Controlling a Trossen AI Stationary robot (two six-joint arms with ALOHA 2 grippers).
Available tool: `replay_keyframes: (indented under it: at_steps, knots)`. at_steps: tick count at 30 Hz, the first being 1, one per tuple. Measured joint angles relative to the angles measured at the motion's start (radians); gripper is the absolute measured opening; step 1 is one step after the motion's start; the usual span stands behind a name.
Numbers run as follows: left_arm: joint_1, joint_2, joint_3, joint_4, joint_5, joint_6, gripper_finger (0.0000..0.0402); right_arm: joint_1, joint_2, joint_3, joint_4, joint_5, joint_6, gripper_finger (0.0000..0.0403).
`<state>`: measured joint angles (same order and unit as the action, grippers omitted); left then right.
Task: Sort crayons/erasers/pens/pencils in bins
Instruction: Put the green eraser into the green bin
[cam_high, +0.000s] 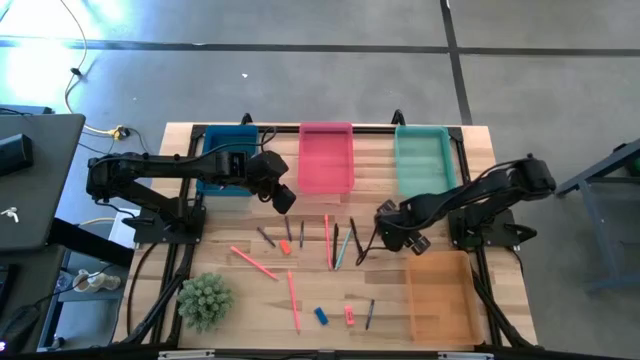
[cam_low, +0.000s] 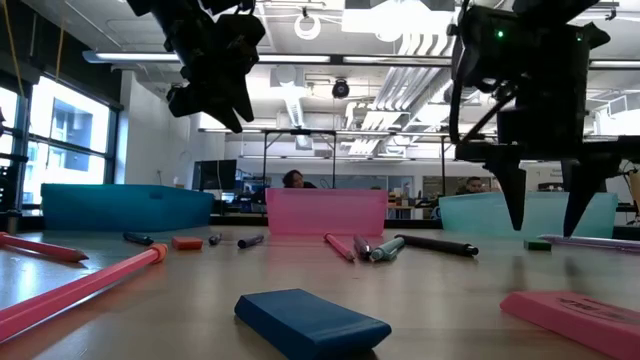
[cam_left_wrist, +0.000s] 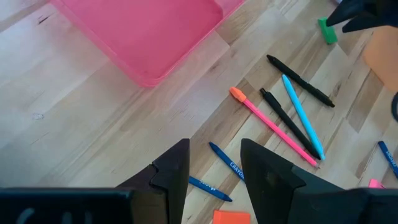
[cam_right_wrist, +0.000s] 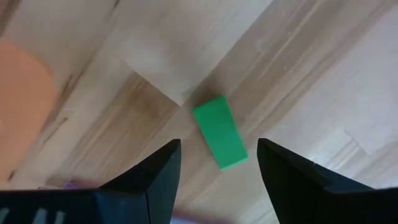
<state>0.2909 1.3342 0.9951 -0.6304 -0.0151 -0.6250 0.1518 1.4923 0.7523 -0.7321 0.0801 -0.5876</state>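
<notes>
The right gripper (cam_right_wrist: 217, 163), fingers parted and empty, hangs right of centre in the high view directly over the green eraser (cam_right_wrist: 219, 132), whose long axis runs obliquely across the gap between them; the left gripper (cam_high: 283, 197), also spread and empty, waits near the pink bin (cam_high: 326, 156).

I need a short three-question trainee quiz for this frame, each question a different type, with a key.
1. True or false: the right gripper is shut on the green eraser.
2. Which bin is nearest the right arm's base? A) dark blue B) pink C) orange
3. Fill in: the left gripper hovers open over blue ______.

Key: 1 false, it is open above the eraser; 2 C, the orange bin; 3 crayons.
</notes>
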Motion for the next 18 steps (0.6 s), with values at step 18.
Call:
replay_keyframes:
  at_steps: [18]
  knots:
    - [0.000,0.000,0.000,0.000,0.000,0.000,0.0131,-0.001,0.094,0.002,0.028,0.008,-0.043,0.0177]
